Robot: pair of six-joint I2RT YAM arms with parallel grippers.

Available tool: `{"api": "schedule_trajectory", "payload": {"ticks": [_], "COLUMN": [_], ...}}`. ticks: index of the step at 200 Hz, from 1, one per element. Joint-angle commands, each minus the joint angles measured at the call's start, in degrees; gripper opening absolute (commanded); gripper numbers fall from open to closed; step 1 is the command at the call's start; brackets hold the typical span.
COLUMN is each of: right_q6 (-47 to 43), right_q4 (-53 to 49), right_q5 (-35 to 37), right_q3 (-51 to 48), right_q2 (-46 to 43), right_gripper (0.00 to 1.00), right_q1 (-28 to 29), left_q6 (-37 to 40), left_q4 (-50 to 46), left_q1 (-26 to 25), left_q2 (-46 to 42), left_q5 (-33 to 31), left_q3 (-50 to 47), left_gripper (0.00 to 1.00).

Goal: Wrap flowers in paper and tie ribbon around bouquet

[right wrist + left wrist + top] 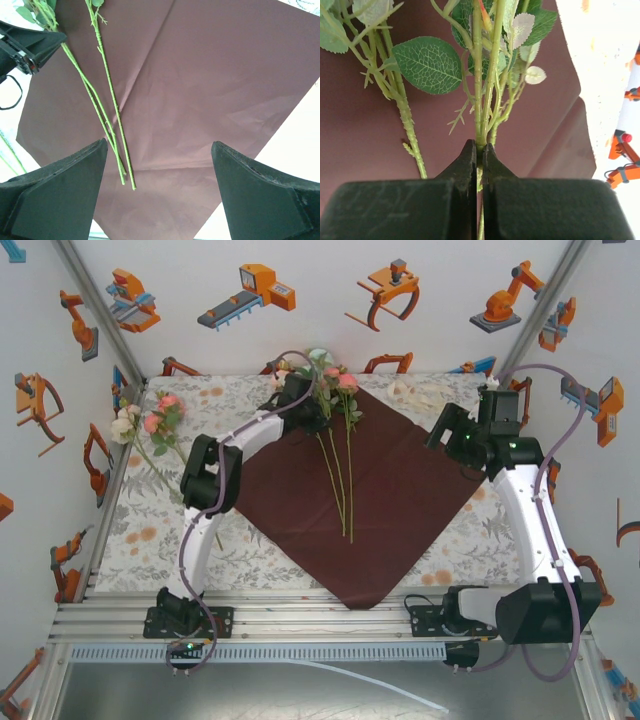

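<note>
Stems are the place to take hold: the long thin green-stemmed roses with pink and cream blooms (337,465) lie on the large dark red paper sheet (400,510), blooms toward 12 o'clock and cut ends toward 6 o'clock. They look light and wiry, with soft leaves and petals that would crush easily, so a pinch on bare stem suits them best. The left gripper (480,148) is pressed together on one such stem just below the leaves, near the sheet's 12 o'clock corner. The right gripper (159,145) hangs spread wide and empty above the sheet's 3 o'clock side. The paper seems thin, floppy and easily creased; a corner or edge is the likely grip. More loose roses (150,423) lie off the paper at 10 o'clock on the leaf-printed tablecloth (140,540).
</note>
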Motion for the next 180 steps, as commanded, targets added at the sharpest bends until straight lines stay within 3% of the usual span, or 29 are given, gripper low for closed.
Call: {"api": "schedule_trajectory", "payload": {"ticks": [1, 45, 94, 145, 180], "right_q6": [-0.09, 0.14, 0.58, 1.69, 2.03], "right_q4": [-0.43, -0.55, 0.25, 2.17, 3.31], "right_q5": [0.96, 1.27, 0.86, -0.87, 0.33], "right_q3": [-0.13, -0.57, -0.10, 0.56, 1.48], "right_q2": [-0.94, -1.50, -1.42, -1.35, -0.75], "right_gripper": [0.76, 0.76, 0.76, 0.76, 0.76], "right_q1": [-0.10, -0.10, -0.10, 1.31, 6.00], "left_q6": [0.20, 0.26, 3.79, 21.41, 25.16], "left_q4": [-0.43, 0.69, -0.83, -14.01, -23.29], "left_q1": [0.12, 0.92, 4.94, 15.59, 26.39], "left_q2": [0.35, -4.19, -15.09, -33.38, -39.52], "left_q5": [1.41, 0.55, -2.53, -16.03, -21.77], "left_q3": [1.92, 1.27, -1.30, -9.12, -17.16], "left_gripper": [0.16, 0.24, 0.37, 0.38, 0.37]}}
